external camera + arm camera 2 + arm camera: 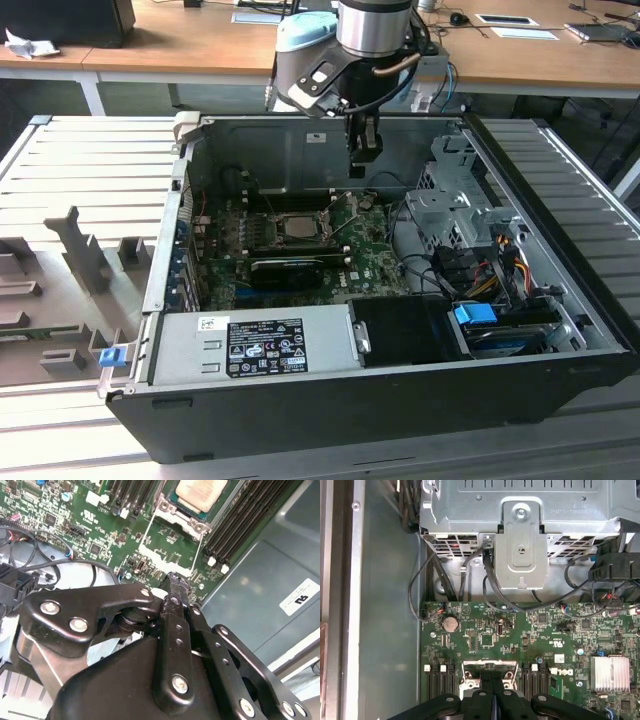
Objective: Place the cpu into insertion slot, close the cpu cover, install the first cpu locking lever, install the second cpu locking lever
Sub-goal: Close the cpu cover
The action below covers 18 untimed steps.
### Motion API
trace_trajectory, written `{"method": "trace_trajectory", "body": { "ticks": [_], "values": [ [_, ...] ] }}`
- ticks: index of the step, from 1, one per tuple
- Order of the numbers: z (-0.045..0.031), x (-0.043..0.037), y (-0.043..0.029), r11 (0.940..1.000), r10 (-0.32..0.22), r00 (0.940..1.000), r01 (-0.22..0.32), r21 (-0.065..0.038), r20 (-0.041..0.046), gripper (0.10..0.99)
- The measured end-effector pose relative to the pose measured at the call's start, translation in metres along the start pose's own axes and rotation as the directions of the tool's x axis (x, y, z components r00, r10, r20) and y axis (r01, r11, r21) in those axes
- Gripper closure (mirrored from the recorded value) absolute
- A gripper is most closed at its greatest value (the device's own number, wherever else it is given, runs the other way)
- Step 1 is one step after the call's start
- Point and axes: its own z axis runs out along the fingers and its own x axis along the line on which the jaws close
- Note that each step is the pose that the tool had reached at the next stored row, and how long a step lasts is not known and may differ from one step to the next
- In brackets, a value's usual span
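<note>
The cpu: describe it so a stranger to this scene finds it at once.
In the exterior view, the open black computer case holds a green motherboard. Near its middle, the cpu sits in the insertion slot, between long black memory slots. It is the only flat, pale metal square there.

The cpu (298, 227), a small square chip with a pale silver top, lies flat in the insertion slot (273, 229), at twelve o'clock from the long black card (287, 270). The cpu cover (187, 524), a thin metal frame, stands open beside it.
</note>
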Motion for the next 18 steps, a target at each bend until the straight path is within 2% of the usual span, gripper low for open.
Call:
{"method": "trace_trajectory", "body": {
  "ticks": [3,14,18],
  "values": [
    [0.0010,0.0000,0.0009,1.0000,0.000,1.0000,0.000,0.001,0.0001,0.980],
    [0.0129,-0.0008,0.0006,1.0000,-0.001,1.0000,0.001,0.002,-0.0026,0.980],
    [0.0146,-0.0011,0.0012,1.0000,-0.001,1.0000,0.001,0.002,-0.0019,0.980]
  ]
}}
